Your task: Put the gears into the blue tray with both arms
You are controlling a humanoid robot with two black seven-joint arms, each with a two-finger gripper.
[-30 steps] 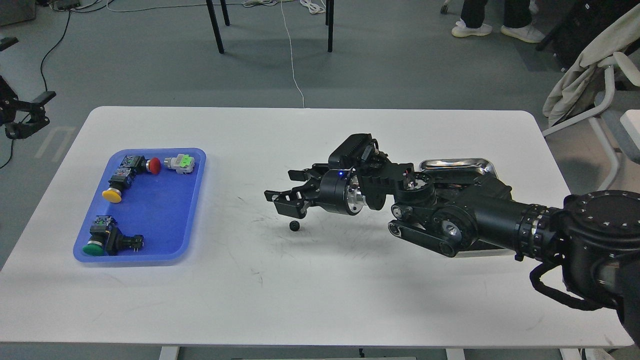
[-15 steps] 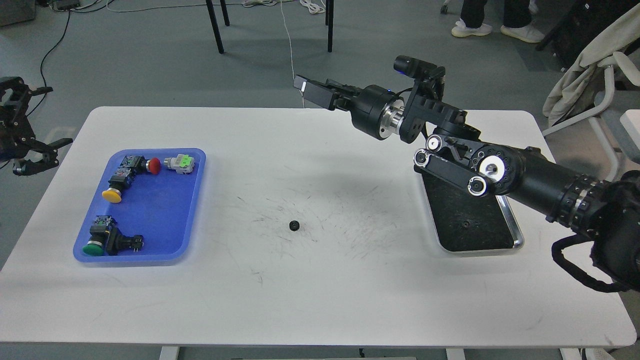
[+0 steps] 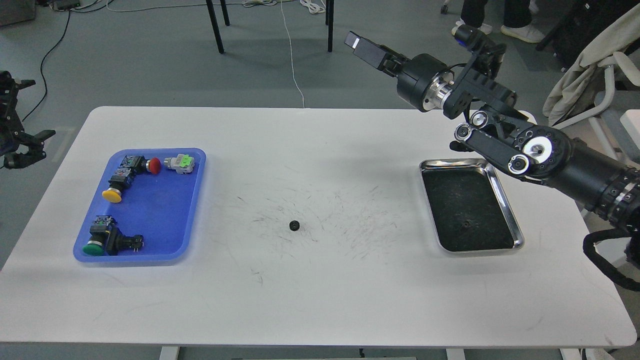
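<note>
A: Item one, right arm. Since a second ago it has lifted off the table centre and swung back toward 1 o'clock; the right gripper [image 3: 361, 44] now hangs above the floor beyond the far table edge, seen end-on, so open or closed cannot be told.

B: And what it left behind?

A: One gear [image 3: 294, 225], lying alone on the scuffed white table [image 3: 320, 300] near centre, in the same spot as before, touching nothing. It was not picked up.

B: Second gear?

A: A small dark round shape sits in the steel tray [image 3: 505, 200] at 3 o'clock, toward its near end; likely the other gear [image 3: 465, 224], though too small to confirm.

B: Left side?

A: Left gripper [image 3: 17, 145] at 9 o'clock, off the table edge, well apart from everything; fingers look spread, nothing held.

B: Destination?

A: Blue tray [image 3: 192, 210] at 9 o'clock, holding four push-button switches: red [image 3: 141, 164], green-and-white [image 3: 180, 163], yellow [image 3: 116, 186], green [image 3: 106, 240]. No gear in it.

B: Meaning?

A: Judged: with the right arm clear, the centre gear lies open to the left arm. Neither gear is delivered yet.
</note>
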